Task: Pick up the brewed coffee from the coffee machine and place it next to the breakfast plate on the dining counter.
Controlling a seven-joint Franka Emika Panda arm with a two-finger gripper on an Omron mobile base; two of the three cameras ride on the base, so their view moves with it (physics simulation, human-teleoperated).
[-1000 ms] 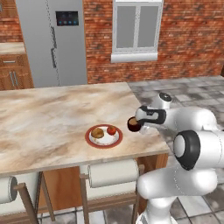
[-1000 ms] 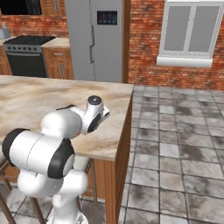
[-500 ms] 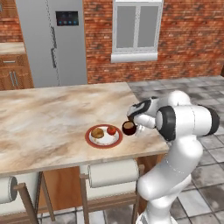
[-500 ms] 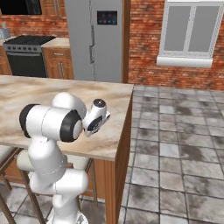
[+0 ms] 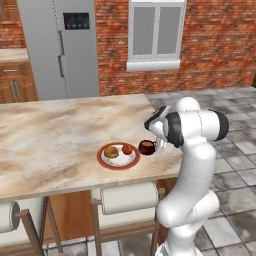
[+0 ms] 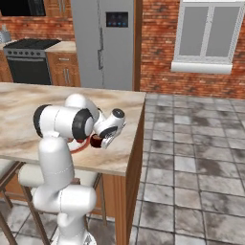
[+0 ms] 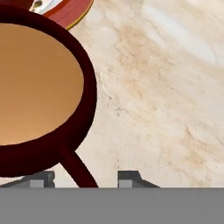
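Observation:
The brewed coffee is a dark maroon mug of brown liquid, low over the dining counter, just right of the breakfast plate. The red-rimmed plate carries a bun and a red fruit. My gripper reaches in from the mug's right side and is open around its handle. In the hand view the mug takes up the left half. Its handle runs down between my two fingertips, and the plate's rim shows at the top. From the right base view the mug sits under my gripper.
The counter's right edge lies close behind the mug, with tiled floor beyond. Cushioned stools are tucked under the near side. A grey fridge and a brick wall stand at the back, and a black stove is at the far left.
The mug has come down and leftward with my gripper until it is beside the plate. It has held still over the last half second while my elbow swung upward.

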